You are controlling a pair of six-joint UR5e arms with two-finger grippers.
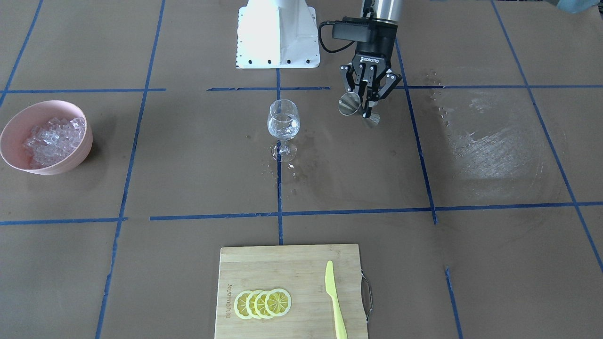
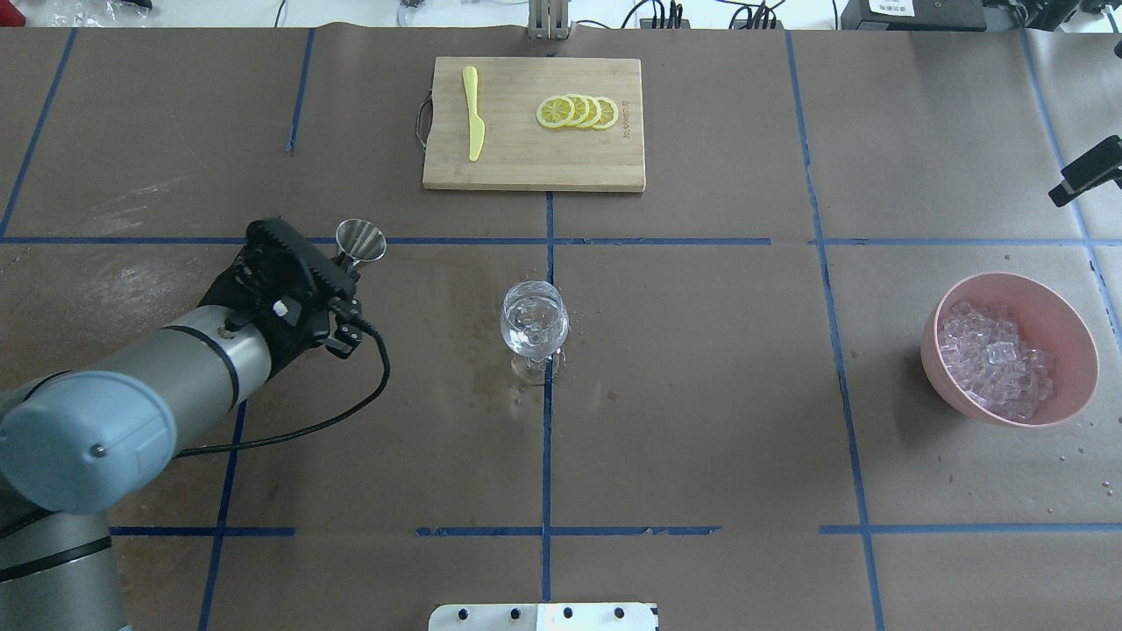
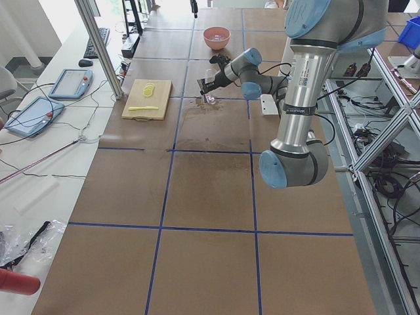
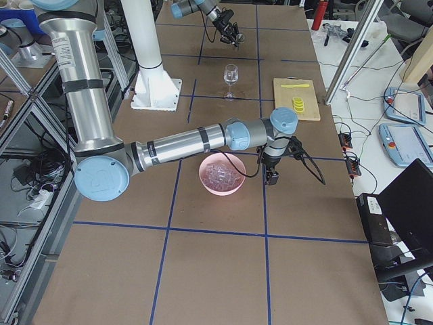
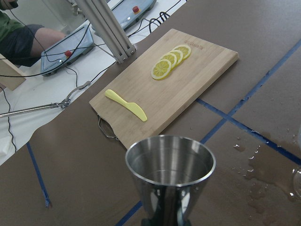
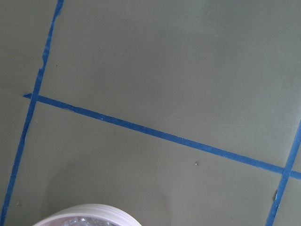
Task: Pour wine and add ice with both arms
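A wine glass stands at the table's middle and holds some clear liquid, the wine. My left gripper is shut on a steel jigger and holds it tilted above the table, beside the glass and apart from it. In the left wrist view the jigger looks empty. The ice is heaped in a pink bowl far from the glass. My right gripper hangs beside that bowl. It is open. The right wrist view shows only the bowl's rim.
A bamboo cutting board with lemon slices and a yellow knife lies at the table's far edge. Water drops lie around the glass's foot. A wet patch marks the left side. The white base stands at the robot's edge.
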